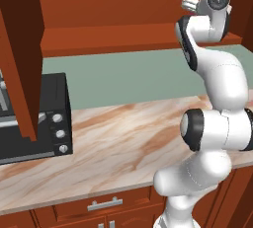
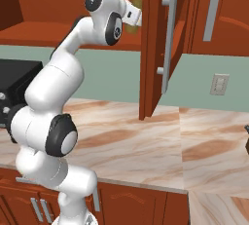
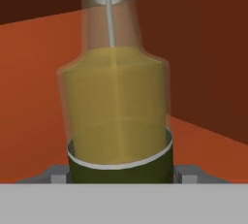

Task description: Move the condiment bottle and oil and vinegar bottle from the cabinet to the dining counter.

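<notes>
oil and vinegar bottle [image 3: 116,106]: yellow oil inside | cabinet [image 3: 203,63]: holds bottle | hand [image 3: 118,177]: gripping bottle

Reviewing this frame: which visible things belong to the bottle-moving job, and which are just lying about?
Job:
- oil and vinegar bottle, between the claw jaws
- cabinet, door open

Lying about:
- black toaster oven
- marble counter under the arm
- wall outlet

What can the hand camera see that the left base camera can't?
Hand view: the oil and vinegar bottle very close, yellow liquid inside, a thin tube running down from its neck, dark band at its base. Left base view: the black oven, the marble counter and the robot's arm. Both show the reddish-brown cabinet.
</notes>
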### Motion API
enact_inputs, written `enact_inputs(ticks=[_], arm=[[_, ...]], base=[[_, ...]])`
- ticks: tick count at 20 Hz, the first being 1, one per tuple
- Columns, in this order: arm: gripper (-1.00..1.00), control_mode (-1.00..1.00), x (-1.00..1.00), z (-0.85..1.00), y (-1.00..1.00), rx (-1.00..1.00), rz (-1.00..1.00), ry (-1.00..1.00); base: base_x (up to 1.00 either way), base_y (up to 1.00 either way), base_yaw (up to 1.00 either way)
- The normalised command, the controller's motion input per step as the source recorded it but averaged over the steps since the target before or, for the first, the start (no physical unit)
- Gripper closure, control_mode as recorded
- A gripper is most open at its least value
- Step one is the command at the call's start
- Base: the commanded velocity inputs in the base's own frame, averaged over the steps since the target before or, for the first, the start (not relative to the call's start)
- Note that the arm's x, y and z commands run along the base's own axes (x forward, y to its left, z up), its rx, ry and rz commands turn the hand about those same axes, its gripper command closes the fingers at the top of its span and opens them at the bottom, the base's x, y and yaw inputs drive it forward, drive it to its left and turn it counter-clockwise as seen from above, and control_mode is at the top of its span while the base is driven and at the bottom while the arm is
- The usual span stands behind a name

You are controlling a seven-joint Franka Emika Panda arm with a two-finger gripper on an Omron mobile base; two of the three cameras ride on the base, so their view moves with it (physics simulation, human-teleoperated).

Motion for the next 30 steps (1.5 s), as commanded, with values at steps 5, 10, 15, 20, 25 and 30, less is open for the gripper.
enact_inputs(ticks=[5, 10, 15, 20, 25, 30], arm=[[1.00, -1.00, -0.67, -0.02, 0.38, -0.02, -0.04, -0.12], [1.00, -1.00, -0.72, 0.01, 0.37, -0.05, -0.03, -0.04], [1.00, -1.00, -0.76, 0.02, 0.33, -0.10, -0.02, 0.00], [1.00, -1.00, -0.81, 0.00, 0.36, -0.12, -0.03, 0.00], [1.00, -1.00, -0.79, 0.00, 0.32, -0.05, -0.06, 0.00], [1.00, -1.00, -0.74, 0.00, 0.28, 0.00, -0.08, 0.00]], base=[[0.00, 0.00, 0.00], [0.00, 0.00, 0.00], [0.00, 0.00, 0.00], [0.00, 0.00, 0.00], [0.00, 0.00, 0.00], [0.00, 0.00, 0.00]])
